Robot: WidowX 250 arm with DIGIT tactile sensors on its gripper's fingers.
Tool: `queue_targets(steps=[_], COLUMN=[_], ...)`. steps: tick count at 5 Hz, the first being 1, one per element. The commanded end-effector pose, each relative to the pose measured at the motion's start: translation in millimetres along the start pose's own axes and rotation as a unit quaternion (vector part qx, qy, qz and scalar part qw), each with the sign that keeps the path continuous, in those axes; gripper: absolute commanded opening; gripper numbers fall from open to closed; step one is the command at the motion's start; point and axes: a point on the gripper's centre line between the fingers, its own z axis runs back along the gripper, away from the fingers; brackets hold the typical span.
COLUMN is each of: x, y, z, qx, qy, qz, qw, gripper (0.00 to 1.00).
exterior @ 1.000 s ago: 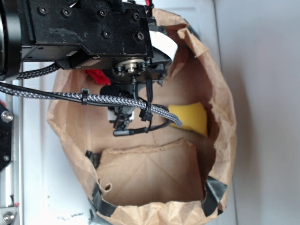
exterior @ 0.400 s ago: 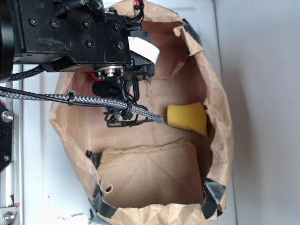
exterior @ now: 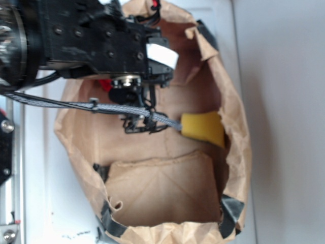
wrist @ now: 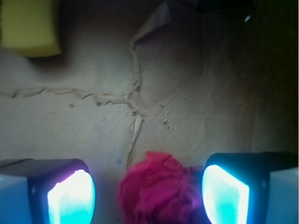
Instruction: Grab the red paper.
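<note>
- since the earlier frames the arm (exterior: pixel 76 40) has shifted left and a little up over the brown paper bag (exterior: pixel 238 122), so the cable (exterior: pixel 127 108) that lay across the yellow sponge (exterior: pixel 203 128) now only reaches the sponge's near edge.
- the bag stands open upright on the white table (exterior: pixel 284 101), with the arm reaching into its mouth; the sponge rests on the bag floor, well apart from the tool's working end.
- the gripper (wrist: pixel 148 193) is spread wide: in the wrist view its two glowing fingers (wrist: pixel 70 198) stand at either side of the frame with a clear gap between them.
- the red paper (wrist: pixel 156 189) sits in that gap on the bag floor, roughly centred, touching neither finger as far as i can tell; it has no clear long axis, being a round wad.
- my judgement: the wad lies straight ahead between the fingers, so the coming move is a short advance and a squeeze, no sideways correction.
- hidden: in the outside view only a red sliver (exterior: pixel 105 84) shows under the arm; the wad's lower part is cut off in the wrist view, and its height under the fingertips is unclear.
</note>
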Motion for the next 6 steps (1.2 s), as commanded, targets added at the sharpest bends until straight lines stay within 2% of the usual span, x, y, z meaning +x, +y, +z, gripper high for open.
queue_targets(steps=[1,2,3,5,6], x=[11.4,8.5,-2.0,-9.7,-7.5], y=[13.5,18.0,24.7,28.0,28.8], z=[-6.1,-14.4,-20.3,-3.9,15.5], qx=[0.043,0.064,0.082,0.056,0.027], qy=[-0.021,-0.028,-0.017,-0.013,-0.005], qz=[-0.004,-0.005,-0.018,-0.034,-0.031], qw=[0.999,0.998,0.996,0.998,0.999], gripper=[1.00,1.00,1.00,1.00,1.00])
